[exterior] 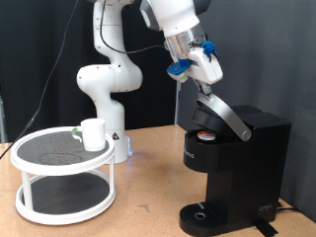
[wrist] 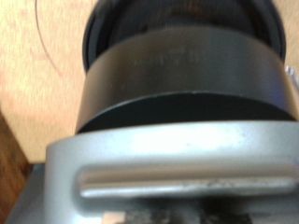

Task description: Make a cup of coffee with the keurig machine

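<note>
The black keurig machine (exterior: 242, 168) stands on the wooden table at the exterior view's right. Its lid (exterior: 223, 115) is raised and tilted back, and a round pod top (exterior: 204, 136) shows in the open chamber. My gripper (exterior: 201, 87) hangs right above the lid's upper end, touching or nearly touching it. The wrist view looks down on the silver lid handle (wrist: 177, 173) and the machine's round black body (wrist: 182, 84); my fingers do not show clearly there. The white cup (exterior: 94, 133) stands upright on a shelf at the exterior view's left, far from the gripper.
The cup's stand is a white round two-tier shelf (exterior: 59, 166) with dark mesh tops. A small greenish part is on the cup's handle. The arm's white base (exterior: 104, 89) stands behind it. The machine's drip tray (exterior: 202, 213) holds nothing. A black curtain backs the table.
</note>
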You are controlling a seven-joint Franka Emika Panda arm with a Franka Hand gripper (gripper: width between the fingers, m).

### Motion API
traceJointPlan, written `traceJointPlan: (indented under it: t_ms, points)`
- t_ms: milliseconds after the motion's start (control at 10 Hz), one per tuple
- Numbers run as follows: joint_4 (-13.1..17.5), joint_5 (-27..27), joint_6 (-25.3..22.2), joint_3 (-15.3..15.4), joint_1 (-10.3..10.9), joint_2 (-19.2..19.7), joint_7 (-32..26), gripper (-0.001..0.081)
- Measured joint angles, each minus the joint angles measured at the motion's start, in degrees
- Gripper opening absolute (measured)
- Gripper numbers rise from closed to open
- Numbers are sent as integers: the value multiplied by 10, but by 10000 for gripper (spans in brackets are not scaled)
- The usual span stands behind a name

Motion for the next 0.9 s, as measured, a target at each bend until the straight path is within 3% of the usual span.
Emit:
traceJointPlan:
  t_ms: [300, 900]
  points:
    - [-13, -53, 7, -1, -10, 19, 20, 0]
    - [-48, -61, 65, 0, -17, 53, 16, 0]
